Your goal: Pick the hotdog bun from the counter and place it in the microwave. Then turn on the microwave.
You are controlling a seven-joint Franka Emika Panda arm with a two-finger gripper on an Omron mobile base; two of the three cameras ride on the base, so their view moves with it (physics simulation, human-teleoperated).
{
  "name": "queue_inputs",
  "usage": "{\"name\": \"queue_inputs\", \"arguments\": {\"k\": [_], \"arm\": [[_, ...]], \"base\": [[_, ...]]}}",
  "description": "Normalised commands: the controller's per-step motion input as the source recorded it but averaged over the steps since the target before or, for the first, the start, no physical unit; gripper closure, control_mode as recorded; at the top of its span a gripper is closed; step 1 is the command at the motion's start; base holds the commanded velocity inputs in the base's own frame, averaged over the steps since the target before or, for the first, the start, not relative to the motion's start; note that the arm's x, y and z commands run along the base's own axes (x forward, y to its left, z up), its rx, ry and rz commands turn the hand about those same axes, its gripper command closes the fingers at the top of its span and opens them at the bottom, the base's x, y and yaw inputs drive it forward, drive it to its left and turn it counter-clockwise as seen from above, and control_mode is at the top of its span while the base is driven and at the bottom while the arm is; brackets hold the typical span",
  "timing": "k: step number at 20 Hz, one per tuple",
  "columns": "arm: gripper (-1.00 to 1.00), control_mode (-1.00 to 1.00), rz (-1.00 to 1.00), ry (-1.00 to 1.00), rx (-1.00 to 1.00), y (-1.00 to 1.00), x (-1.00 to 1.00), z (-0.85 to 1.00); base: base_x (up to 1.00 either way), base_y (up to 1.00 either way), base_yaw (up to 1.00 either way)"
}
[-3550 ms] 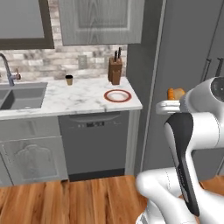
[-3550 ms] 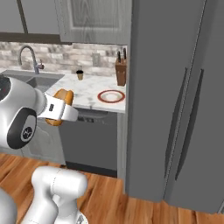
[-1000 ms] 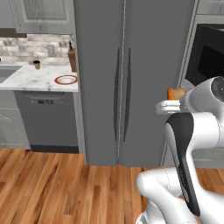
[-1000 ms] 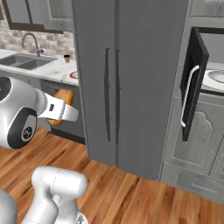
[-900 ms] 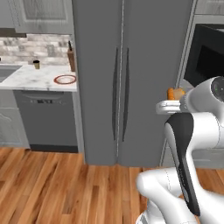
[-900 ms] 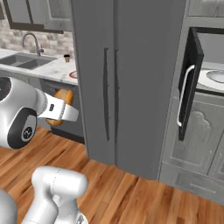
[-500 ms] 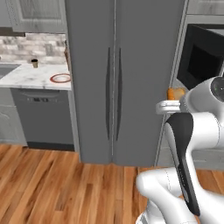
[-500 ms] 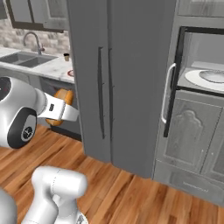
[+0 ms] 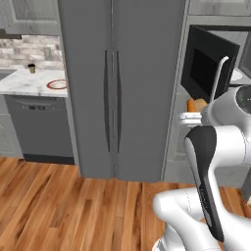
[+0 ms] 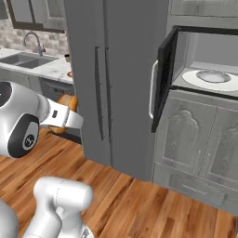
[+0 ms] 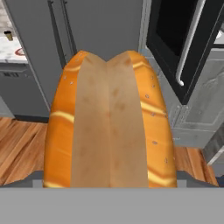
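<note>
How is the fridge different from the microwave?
The fridge is tall with its two doors shut; the microwave is small and built in, its door swung open. The fridge has dark grey handles, the microwave a white one. A white turntable shows inside the microwave. Both are dark grey.

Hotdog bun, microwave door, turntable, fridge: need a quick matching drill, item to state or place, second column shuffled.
Items:
1. hotdog bun
2. microwave door
3. turntable
4. fridge

States:
A. swung open
B. both doors closed
C. held in the claw
D. inside the microwave

Pairs: 1-C, 2-A, 3-D, 4-B
</note>
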Motion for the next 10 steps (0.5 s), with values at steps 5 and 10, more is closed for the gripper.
{"name": "queue_inputs", "arguments": {"k": [5,10], "arm": [[1.0,1.0,0.0,0.0,0.0,0.0,0.0,0.0],[1.0,1.0,0.0,0.0,0.0,0.0,0.0,0.0]], "base": [[-0.48,-0.38,0.03],[-0.45,-0.4,0.03]]}}
